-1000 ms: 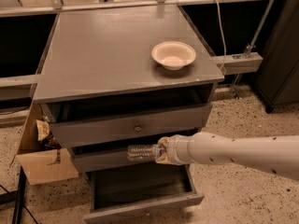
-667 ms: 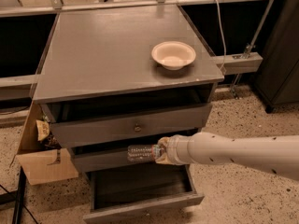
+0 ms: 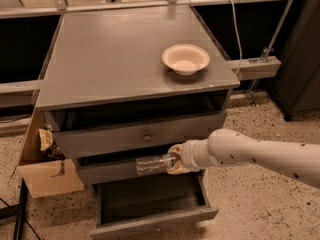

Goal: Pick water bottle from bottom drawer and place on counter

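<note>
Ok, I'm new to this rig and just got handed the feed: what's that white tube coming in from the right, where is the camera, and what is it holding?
The white tube is the robot's single arm, reaching in from the right. At its tip is a two-finger gripper, closed on the neck end of a clear water bottle. It holds the bottle lying sideways in front of the middle drawer, above the open bottom drawer. There is only one camera view. It looks down from the front, and its mounting is not shown. On the grey counter sits a pale bowl, near the right edge. A cardboard box stands on the floor at the left.
</note>
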Controlling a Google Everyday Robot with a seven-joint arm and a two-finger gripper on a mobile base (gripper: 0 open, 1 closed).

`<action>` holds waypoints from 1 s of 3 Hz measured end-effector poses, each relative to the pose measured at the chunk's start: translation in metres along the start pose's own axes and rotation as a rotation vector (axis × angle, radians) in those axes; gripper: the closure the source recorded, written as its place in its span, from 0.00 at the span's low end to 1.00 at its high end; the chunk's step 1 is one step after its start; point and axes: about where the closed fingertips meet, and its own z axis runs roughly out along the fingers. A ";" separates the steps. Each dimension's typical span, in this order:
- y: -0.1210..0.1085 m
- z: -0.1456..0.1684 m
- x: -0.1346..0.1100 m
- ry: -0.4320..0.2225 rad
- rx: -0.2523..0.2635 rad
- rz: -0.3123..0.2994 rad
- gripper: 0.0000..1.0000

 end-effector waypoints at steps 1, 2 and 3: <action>-0.002 -0.007 0.007 -0.126 -0.072 0.025 1.00; -0.001 -0.008 0.008 -0.144 -0.084 0.028 1.00; -0.002 -0.011 0.007 -0.150 -0.075 0.034 1.00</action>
